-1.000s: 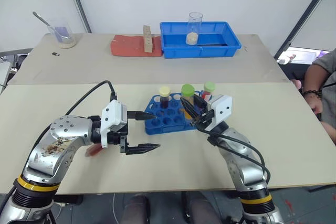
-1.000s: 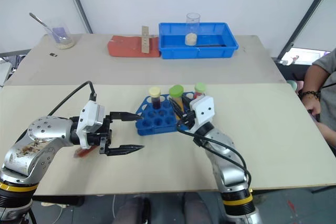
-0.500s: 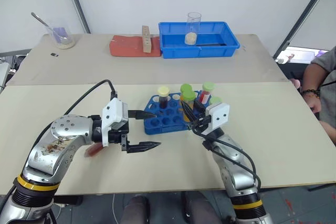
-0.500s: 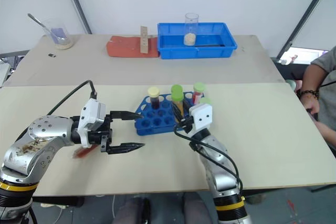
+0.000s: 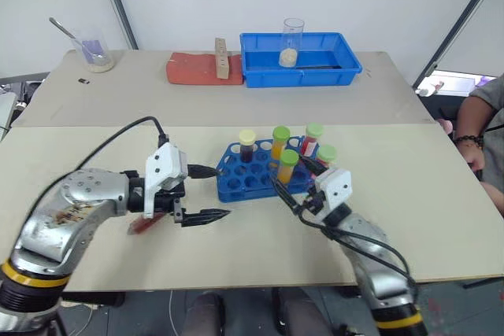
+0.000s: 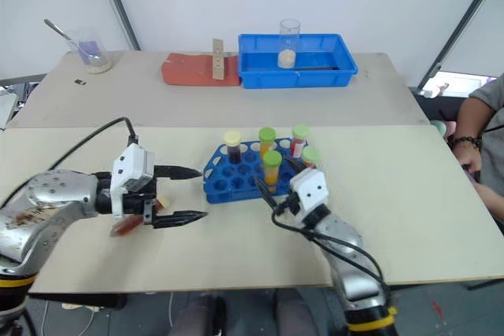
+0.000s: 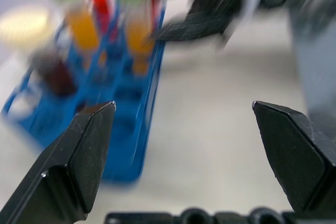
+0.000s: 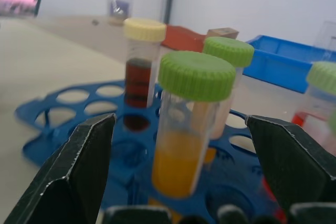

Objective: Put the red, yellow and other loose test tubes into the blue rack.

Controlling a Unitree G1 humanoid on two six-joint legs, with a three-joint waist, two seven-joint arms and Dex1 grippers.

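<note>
Fingers of my right gripper [image 5: 288, 188] stand apart, with a yellow-orange tube [image 8: 192, 124] upright in the blue rack [image 5: 240, 182] between them, untouched. Left gripper [image 5: 214, 193] fingers also stand apart, empty, just beside the rack on the table [image 5: 236, 249]. Left wrist view is blurred; tube details there are unreadable. I count five capped tubes standing in the rack.
</note>
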